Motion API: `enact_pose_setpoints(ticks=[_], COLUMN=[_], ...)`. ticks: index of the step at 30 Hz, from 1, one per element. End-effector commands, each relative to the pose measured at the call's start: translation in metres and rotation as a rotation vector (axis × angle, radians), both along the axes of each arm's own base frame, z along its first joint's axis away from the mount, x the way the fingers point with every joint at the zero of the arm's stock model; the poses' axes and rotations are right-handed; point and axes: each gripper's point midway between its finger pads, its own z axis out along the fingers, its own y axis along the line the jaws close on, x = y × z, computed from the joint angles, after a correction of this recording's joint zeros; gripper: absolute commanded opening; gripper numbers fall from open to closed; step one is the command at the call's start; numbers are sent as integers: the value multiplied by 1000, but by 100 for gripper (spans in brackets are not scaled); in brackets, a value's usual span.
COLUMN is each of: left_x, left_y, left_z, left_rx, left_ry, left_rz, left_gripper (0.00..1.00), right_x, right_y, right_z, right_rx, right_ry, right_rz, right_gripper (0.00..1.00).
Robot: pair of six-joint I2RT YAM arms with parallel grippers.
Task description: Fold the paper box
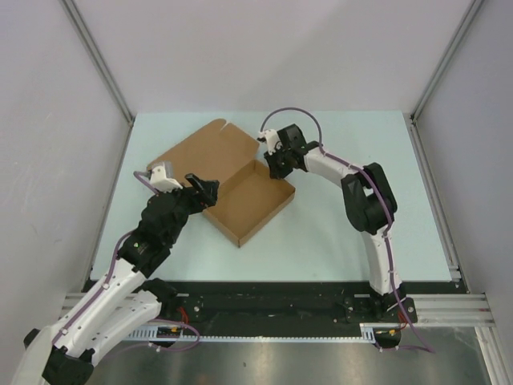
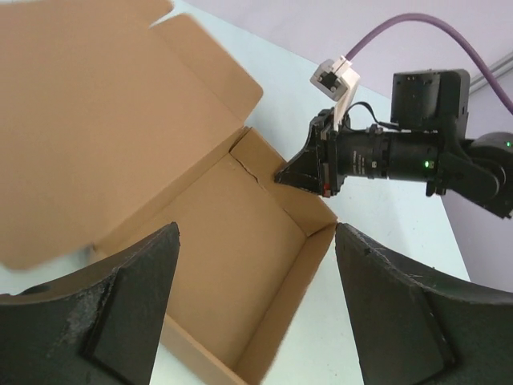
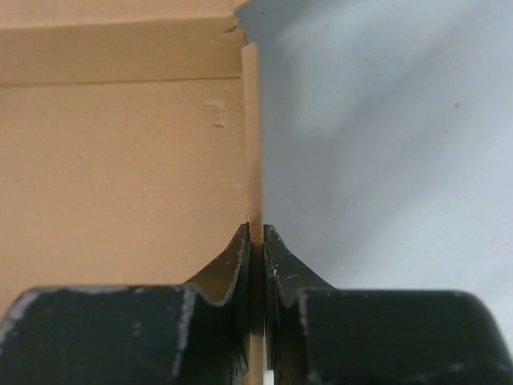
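Left gripper (image 1: 205, 191) nearest, jaws spread wide with nothing held, at the near-left side of the paper box (image 1: 250, 202). Box sits mid-table (image 1: 345, 241): tray walls standing, lid flap lying open toward the far left. Right gripper (image 1: 276, 165) is pinched tight on the tray's far-right wall, close to the hinge corner.

Pretty clearly a robotics lab test cell, not somebody's home. There's a pale mint table (image 1: 337, 241) boxed in by plain grey panels (image 1: 264, 48) on aluminium struts (image 1: 97, 60). The left arm (image 1: 152, 233) and right arm (image 1: 369, 200) are bolted to a black base rail (image 1: 272, 301), with a purple cable (image 1: 290, 109) looping off one wrist.
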Motion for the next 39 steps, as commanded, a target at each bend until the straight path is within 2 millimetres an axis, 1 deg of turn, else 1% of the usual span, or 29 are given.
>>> enact_pose_setpoints(ticks=[1,2,3,4,5,6,8,9,10,11,12,13,15,16,18,20,24,25,26,27,28,29,31,32,34,35,37,38,39], left_x=[-1,0,2,3,4,6,10,13,16,17,22,24,30,32,37,45,64,68,73,82,89,96,108,114,125,130,138,141,144], left_y=[-4,-4,-4,-4,-5,-5,-4,-4,-3,-3,-5,-5,-8,-8,-15,-17,-15,-15,-19,-24,-28,-32,-39,-43,-46,-47,-50,-48,-46], left_z=[0,1,-1,-2,-1,-3,-4,-6,-7,-10,-12,-15,-19,-21,-27,-35,-46,-50,-65,-57,-56,-68,-62,-71,-71,-82,-83,-93,-97], left_rx=[-7,-10,-6,-3,-3,5,23,36,46,64,79,87,98,105,102,111,148,162,177,157,156,169,173,187,195,194,176,180,180], left_ry=[-2,-5,1,5,7,18,23,38,46,62,83,100,114,114,116,128,145,151,193,172,160,186,156,167,158,183,183,204,211], left_rz=[-14,-12,-11,-8,-4,0,12,20,34,32,34,38,25,17,-24,-55,-53,-61,-80,-100,-112,-117,-149,-162,-173,-186,-213,-208,-202], left_gripper=[83,83,83,83,83,83,85,86,90,92,96,100,100,100,100,100,100,97,96,94,91,89,86,85,81,79,74,74,73], right_x=[5,1,0,-1,1,-8,-12,-19,-21,-22,-28,-30,-34,-39,-39,-42,-49,-50,-54,-55,-57,-57,-59,-59,-58,-59,-57,-57,-57], right_y=[-29,-42,-46,-50,-59,-68,-82,-88,-93,-98,-103,-105,-109,-113,-115,-121,-123,-119,-120,-119,-117,-117,-115,-114,-112,-110,-111,-111,-110], right_z=[23,14,28,33,35,36,37,31,39,42,37,44,45,43,45,40,29,28,21,19,17,17,14,13,15,15,17,16,15], right_rx=[-23,-46,-29,2,-2,-2,-9,-18,-9,1,-3,18,60,63,91,80,98,112,103,106,108,109,106,104,108,104,105,101,101], right_ry=[-66,-74,-101,-97,-124,-128,-145,-136,-152,-159,-148,-152,-143,-141,-149,-149,-124,-123,-112,-108,-101,-102,-100,-100,-105,-108,-116,-117,-117], right_rz=[-216,-274,-313,-386,-446,-493,-613,-640,-673,-737,-763,-788,-849,-863,-894,-931,-954,-947,-943,-939,-928,-925,-898,-890,-873,-857,-852,-844,-838], right_gripper=[5,4,3,2,2,1,0,0,0,0,0,0,0,0,0,0,0,0,0,0,0,0,0,0,0,0,0,0,0])
